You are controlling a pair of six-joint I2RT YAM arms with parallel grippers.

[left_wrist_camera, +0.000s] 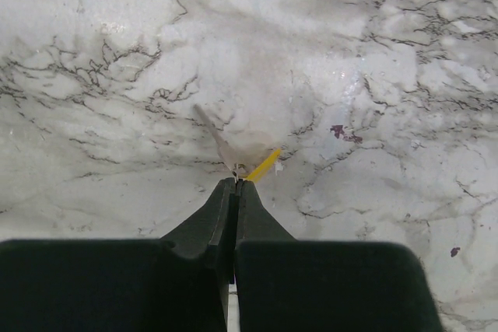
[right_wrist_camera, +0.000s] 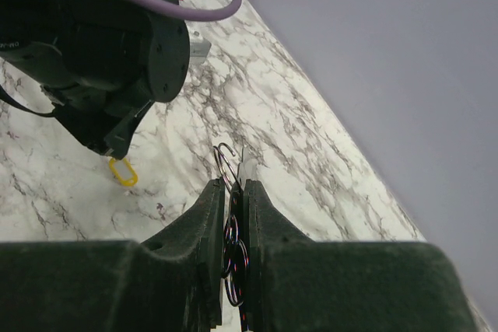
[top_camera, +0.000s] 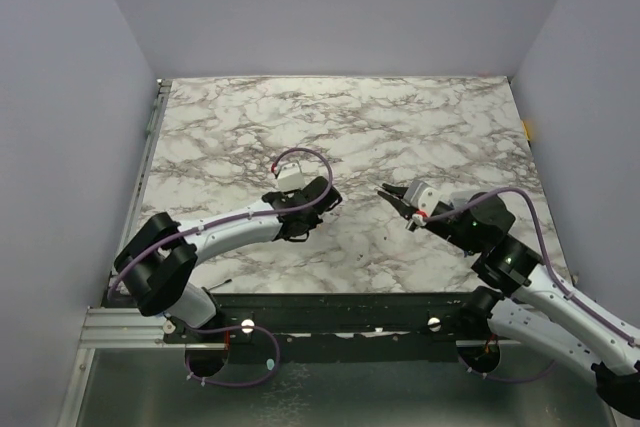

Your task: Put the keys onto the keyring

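Looking down from the top camera, I am holding my left gripper (top_camera: 333, 197) and my right gripper (top_camera: 386, 191) near each other over the middle of the marble table (top_camera: 250, 117), tips facing across a gap; the key and the keyring are too small to make out from here. Turning to the left wrist camera, my left fingers are pressing fully together on the key (left_wrist_camera: 263, 166), its yellow head sticking out to the right of the tips and a pale whitish sliver pointing up and left, all hanging above the marble. Going by the right wrist camera, my right fingers are clamping shut on the keyring (right_wrist_camera: 226, 162), a thin dark wire hoop running between the pads with only a small arc showing beyond the tips. The key (right_wrist_camera: 122, 171) is dangling under the left gripper, off to the left of the ring and apart from it. I am judging the key as feather-light, rigid and prone to twisting in a tip pinch, so the head is the place to hold it. The ring is looking stiff and slippery, best gripped across its wire with an arc left free.
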